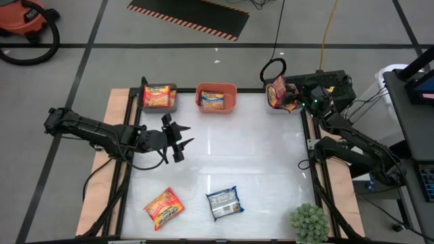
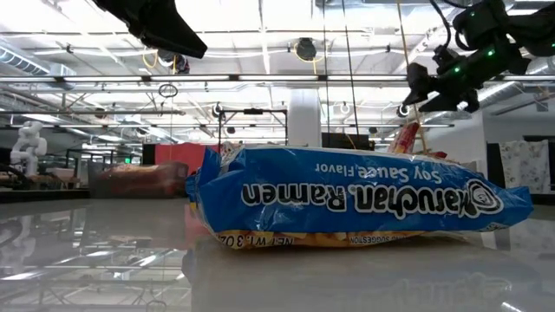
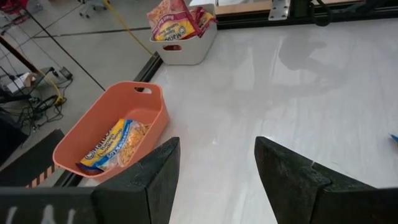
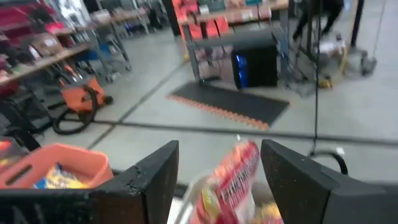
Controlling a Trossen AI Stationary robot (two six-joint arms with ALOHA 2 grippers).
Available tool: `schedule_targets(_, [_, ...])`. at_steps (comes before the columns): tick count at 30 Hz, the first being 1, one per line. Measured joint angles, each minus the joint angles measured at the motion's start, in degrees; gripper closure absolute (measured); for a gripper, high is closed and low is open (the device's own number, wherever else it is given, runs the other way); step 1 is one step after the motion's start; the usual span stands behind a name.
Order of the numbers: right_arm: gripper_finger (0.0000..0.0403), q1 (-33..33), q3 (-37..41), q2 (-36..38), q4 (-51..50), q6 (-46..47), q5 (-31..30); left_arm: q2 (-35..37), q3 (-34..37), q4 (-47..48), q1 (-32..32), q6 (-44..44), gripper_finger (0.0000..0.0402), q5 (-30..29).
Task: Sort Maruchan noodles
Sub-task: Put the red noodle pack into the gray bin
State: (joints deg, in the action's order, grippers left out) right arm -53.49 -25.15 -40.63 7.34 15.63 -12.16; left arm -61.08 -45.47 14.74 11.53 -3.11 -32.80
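**Over the top-right bin: right arm above a red packet**

At the top right of the high view, I had the right gripper over the white bin, jaws parted, with a red-and-white packet standing tilted in the bin between them; whether the fingers touched it I could not tell. My left gripper hung left of centre above bare table, jaws spread and holding nothing.

Along the top edge, the grey bin held 2 red packets, and the orange bin held 1 yellow packet. Lower in the frame, 2 packets lay flat on the table: an orange-red packet at lower left and a blue packet just right of it. A green spiky plant sat at the lower right corner.
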Motion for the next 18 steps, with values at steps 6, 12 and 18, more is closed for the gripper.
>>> schedule_targets(6, [0.0184,3.7,3.2,-3.7,15.2,-2.9,0.1,-0.1,0.0,0.0,0.0,0.1,0.0188,0.0])
schedule_targets(12, [0.0184,8.1,2.9,-11.1,24.4,-4.8,-0.1,-0.1,0.0,0.0,0.0,0.4,0.0188,0.0])
schedule_targets(18, [0.0210,9.7,1.9,-20.9,31.4,-6.1,-0.5,-0.1,0.0,0.0,0.0,1.1,0.0188,0.0])
